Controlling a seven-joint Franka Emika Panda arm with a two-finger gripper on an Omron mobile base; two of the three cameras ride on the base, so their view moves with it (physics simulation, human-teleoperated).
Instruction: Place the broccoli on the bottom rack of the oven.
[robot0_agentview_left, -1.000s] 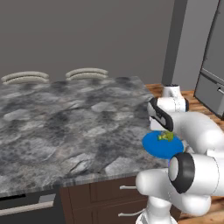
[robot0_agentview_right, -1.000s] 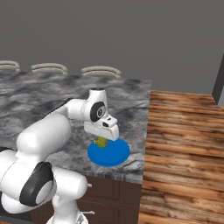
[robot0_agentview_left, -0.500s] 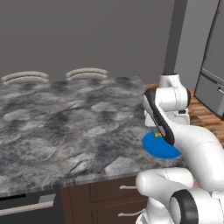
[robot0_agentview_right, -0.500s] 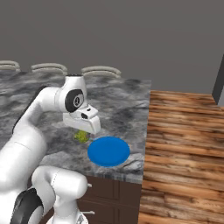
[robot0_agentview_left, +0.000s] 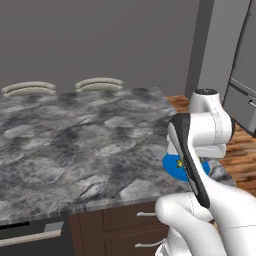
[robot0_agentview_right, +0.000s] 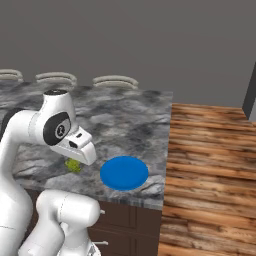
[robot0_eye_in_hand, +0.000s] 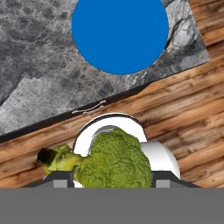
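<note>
The broccoli (robot0_eye_in_hand: 114, 162), a yellowish-green lumpy floret, sits tight in my gripper (robot0_agentview_right: 74, 161), which is shut on it. In the right base view the broccoli (robot0_agentview_right: 74, 165) hangs under the hand, just off the counter's front edge and left of the round blue plate (robot0_agentview_right: 124, 173). The hand view looks down past the floret at the bare plate (robot0_eye_in_hand: 120, 33) and at the wood floor below. In the left base view my own arm covers the hand, and a sliver of the plate (robot0_agentview_left: 172, 166) shows beside it. The oven and its bottom rack are out of view.
The grey marble counter (robot0_agentview_right: 125, 115) fills the middle, with dark drawers (robot0_agentview_left: 125, 220) under its front edge. Curved chair backs (robot0_agentview_right: 115, 81) stand behind it. Wood floor (robot0_agentview_right: 210, 150) runs to the right, and a grey fridge front (robot0_agentview_left: 242, 85) stands at the far right.
The gripper has carried the broccoli off the blue plate, leftward in the right base view, and back toward the counter's front edge. The arm has folded in toward the base; the plate stays put.
</note>
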